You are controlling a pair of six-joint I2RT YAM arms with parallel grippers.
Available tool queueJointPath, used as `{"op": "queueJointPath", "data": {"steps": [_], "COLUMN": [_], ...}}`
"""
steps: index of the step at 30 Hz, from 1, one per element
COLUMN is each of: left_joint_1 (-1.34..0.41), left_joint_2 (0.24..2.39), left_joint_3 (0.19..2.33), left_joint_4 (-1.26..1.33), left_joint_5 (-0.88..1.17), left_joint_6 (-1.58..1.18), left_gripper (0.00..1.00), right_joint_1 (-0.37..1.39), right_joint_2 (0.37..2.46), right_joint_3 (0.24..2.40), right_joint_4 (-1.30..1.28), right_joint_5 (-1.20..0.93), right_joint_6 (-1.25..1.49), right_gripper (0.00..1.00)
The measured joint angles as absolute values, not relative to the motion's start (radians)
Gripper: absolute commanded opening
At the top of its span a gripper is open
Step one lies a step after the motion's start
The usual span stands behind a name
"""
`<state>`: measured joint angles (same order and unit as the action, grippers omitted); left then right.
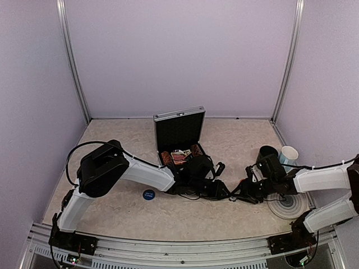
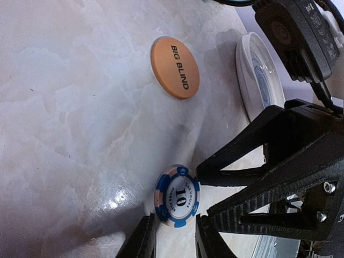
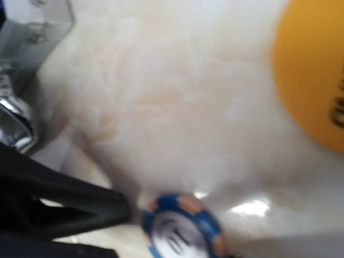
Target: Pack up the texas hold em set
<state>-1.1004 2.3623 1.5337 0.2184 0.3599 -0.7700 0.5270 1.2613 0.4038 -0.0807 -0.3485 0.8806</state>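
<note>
While the silver case [image 1: 179, 131] stands open farther back, we see the left gripper [image 2: 173, 232] straddling a blue-and-white chip [image 2: 177, 196] down at the table [image 2: 64, 107] — pinching or not, we cannot tell. The right gripper [image 2: 205, 193], slightly spread and empty, sits just beside it, the orange button [image 2: 174, 67] near.

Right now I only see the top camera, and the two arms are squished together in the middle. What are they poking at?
Observer: A blue-and-white chip marked 10. It sits between the left gripper fingertips.
Operator: Is the other claw grabbing it?
Observer: It looks not. The right gripper has its tips apart, just beside the chip.
Operator: Anything else down there?
Observer: An orange button reading BIG BLIND lies flat on the table.
</note>
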Motion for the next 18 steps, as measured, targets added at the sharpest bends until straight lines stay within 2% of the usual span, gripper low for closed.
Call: {"op": "queueJointPath", "data": {"steps": [9,18], "left_joint_1": [-1.091,-1.091], "left_joint_2": [2.338,2.337], "left_joint_3": [1.507,1.502], "left_joint_4": [0.207,0.213], "left_joint_5": [0.349,0.347], "left_joint_6": [-0.777,-0.777], "left_gripper": [0.27,0.27], "right_joint_1": [0.525,0.528], "right_joint_2": [1.324,1.283], "right_joint_3": [0.39,0.373], "right_joint_4": [0.062,0.146], "right_joint_5": [-0.436,-0.527], "right_joint_6": [0.894,0.93], "right_gripper": [0.45,0.45]}}
